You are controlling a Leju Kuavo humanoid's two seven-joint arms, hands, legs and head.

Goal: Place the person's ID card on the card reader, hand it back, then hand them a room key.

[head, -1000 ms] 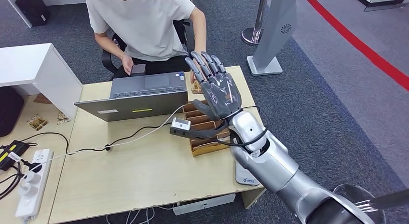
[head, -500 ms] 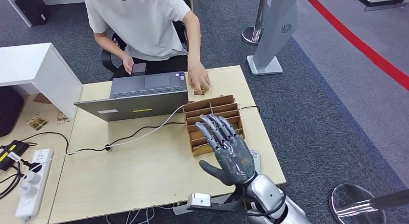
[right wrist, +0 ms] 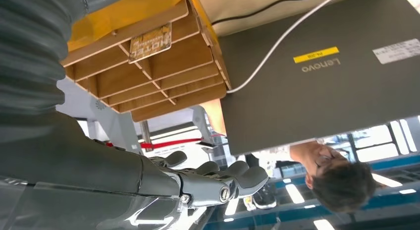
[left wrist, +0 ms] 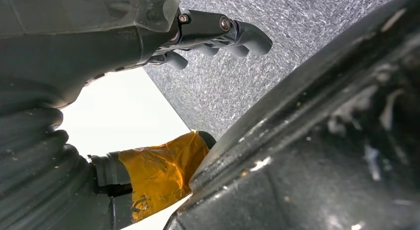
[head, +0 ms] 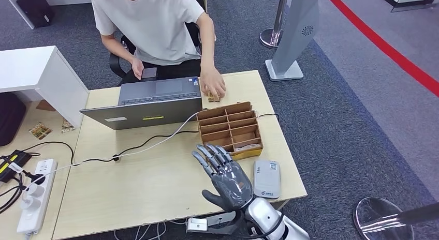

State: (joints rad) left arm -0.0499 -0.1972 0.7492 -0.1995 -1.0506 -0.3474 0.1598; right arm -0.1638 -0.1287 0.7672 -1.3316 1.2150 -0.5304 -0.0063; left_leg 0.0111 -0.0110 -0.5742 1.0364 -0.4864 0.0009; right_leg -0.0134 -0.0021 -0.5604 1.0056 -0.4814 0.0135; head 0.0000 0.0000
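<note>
The right hand [head: 228, 177] floats over bare table [head: 140, 178] – fingers apart, holding nothing – just beside the reader [head: 266, 179]. The reader sits near the table's edge. The left hand's [left wrist: 148, 36] fingers are open, empty.

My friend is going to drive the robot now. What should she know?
Right hand: holds nothing, fingers apart, raised above the table's near edge beside the card reader.
Left hand: hangs over grey carpet, nothing in it that I can see; it is open.
Card reader: flat on the table, nothing on top.
Wooden box: one card with printing stands in a slot in the right wrist view, probably a room key.
The person's hand rests on something small on the table behind the box.
Done or not: can't tell for the ID steps. A room key seems already handed over.
</note>
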